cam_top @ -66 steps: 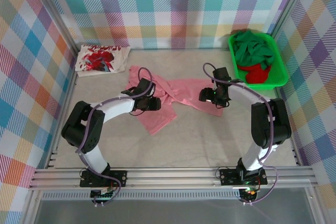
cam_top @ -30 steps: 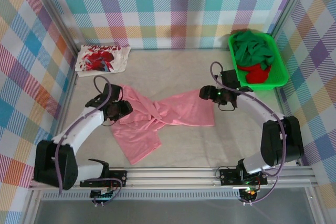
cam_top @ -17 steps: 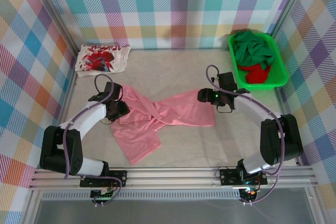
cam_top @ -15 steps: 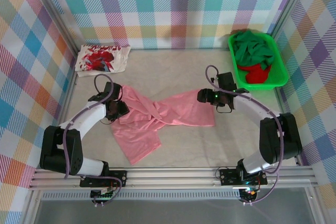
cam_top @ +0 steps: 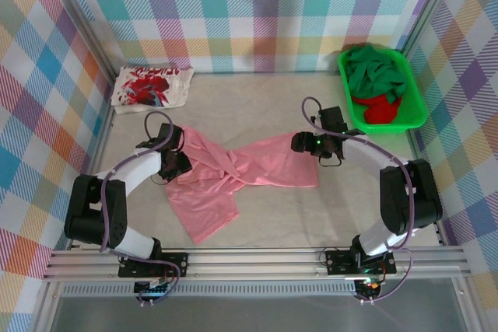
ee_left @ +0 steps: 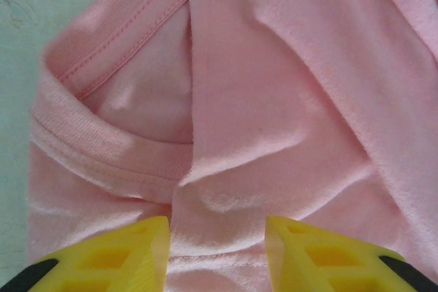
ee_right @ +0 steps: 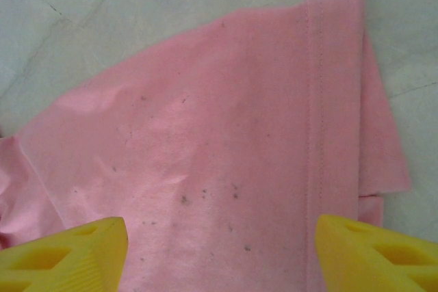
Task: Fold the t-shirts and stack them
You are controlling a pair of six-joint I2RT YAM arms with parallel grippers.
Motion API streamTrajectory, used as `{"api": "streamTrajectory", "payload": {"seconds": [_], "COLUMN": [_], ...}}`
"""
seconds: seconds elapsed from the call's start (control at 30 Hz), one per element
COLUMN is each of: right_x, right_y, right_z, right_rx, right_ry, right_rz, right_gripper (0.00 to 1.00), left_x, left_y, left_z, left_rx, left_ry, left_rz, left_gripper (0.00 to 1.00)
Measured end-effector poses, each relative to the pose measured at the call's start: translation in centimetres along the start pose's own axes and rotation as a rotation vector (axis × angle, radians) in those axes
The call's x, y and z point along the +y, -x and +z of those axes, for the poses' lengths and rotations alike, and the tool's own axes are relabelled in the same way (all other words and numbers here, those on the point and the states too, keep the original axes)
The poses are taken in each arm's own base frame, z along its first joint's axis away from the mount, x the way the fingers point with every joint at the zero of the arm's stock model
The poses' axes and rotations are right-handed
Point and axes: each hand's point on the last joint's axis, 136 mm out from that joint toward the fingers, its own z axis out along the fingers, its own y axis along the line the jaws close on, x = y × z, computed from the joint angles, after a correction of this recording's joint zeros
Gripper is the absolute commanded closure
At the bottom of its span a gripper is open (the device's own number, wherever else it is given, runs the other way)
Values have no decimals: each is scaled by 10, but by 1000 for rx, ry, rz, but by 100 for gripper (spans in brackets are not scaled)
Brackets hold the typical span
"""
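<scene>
One pink t-shirt [cam_top: 233,172], left claw [ee_left: 217,251] half-spread at collar [ee_left: 102,158], right claw [ee_right: 222,251] spread over hem [ee_right: 335,100].

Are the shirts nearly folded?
Not yet. The white printed shirt lies alone at the back, no stack. The pink shirt is on the desk, rumpled, left gripper and right gripper open over it. The green shirt and red shirt wait bunched in the tray.

Robotics lab test cell: two robot arms, the left arm [cam_top: 128,172] and the right arm [cam_top: 381,162], stand bolted side by side to an aluminium rail [cam_top: 257,259] at the near edge of a pale desk [cam_top: 257,106]. Bare metal frame posts [cam_top: 82,29] and plaid-print wall panels [cam_top: 257,13] enclose the work area.
</scene>
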Motion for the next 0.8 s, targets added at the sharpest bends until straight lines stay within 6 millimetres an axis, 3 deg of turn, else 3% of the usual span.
{"api": "streamTrajectory", "payload": {"seconds": [0.13, 0.23, 0.43, 0.63, 0.8], "right_x": [0, 0, 1, -13, -26], "right_y": [0, 0, -3, -40, -69], "right_z": [0, 0, -1, -6, -15], "right_rx": [-1, -1, 6, 80, 141], "right_ry": [1, 1, 8, -22, -60], "right_rz": [0, 0, 23, 103, 181], "right_gripper": [28, 28, 28, 27, 27], "left_x": [3, 6, 10, 9, 0], "left_y": [-2, -4, -8, -8, 4], "left_z": [3, 7, 10, 9, -6], "left_rx": [7, 10, 23, 26, -21], "left_ry": [15, 26, 40, 37, 2], "left_rz": [3, 6, 15, 23, 21], "left_gripper": [59, 66, 97, 100, 100]}}
